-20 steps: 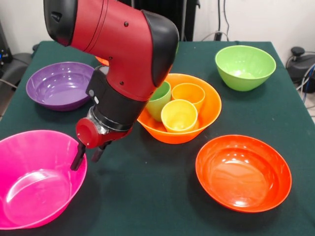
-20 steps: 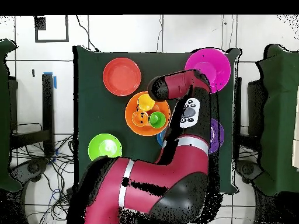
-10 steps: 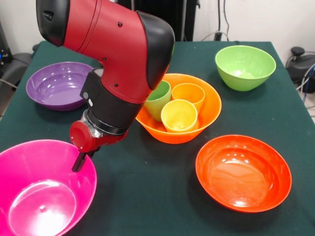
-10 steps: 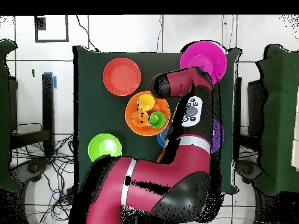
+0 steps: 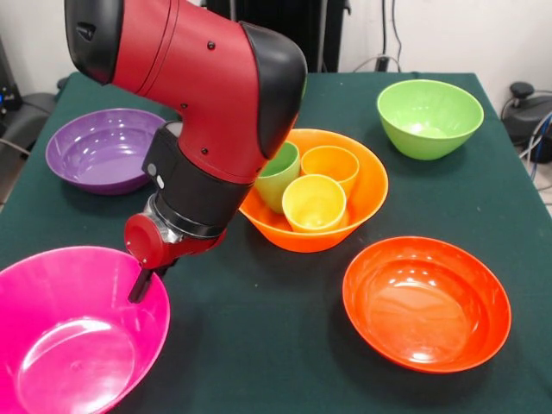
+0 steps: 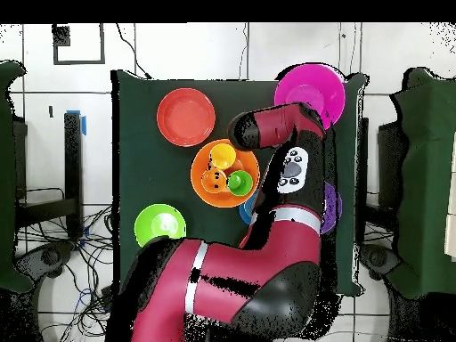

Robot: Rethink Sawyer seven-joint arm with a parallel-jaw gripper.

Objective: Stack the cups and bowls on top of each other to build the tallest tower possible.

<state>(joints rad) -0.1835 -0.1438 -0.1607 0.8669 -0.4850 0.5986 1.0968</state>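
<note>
My gripper [image 5: 142,280] is shut on the back right rim of the large pink bowl [image 5: 69,345], which is tilted at the front left; the bowl also shows in the overhead view [image 6: 310,89]. The large light orange bowl [image 5: 366,185] stands mid-table and holds the green cup [image 5: 278,177], the yellow cup [image 5: 313,203] and the orange cup [image 5: 330,164]. A red-orange bowl [image 5: 427,302] sits at the front right, the lime green bowl [image 5: 429,116] at the back right, and the purple bowl [image 5: 103,147] at the back left. The small blue bowl [image 6: 244,212] peeks out by the arm. The other red-orange bowl is hidden.
The arm's thick red and black wrist [image 5: 216,112] hangs over the table's left half, beside the light orange bowl. The dark green table [image 5: 259,345] ends close to the pink bowl at the front left.
The fingers that straddled the pink bowl's rim have shut on it. The bowl has tilted and shifted toward the table's front edge. In the last half second little moved.
</note>
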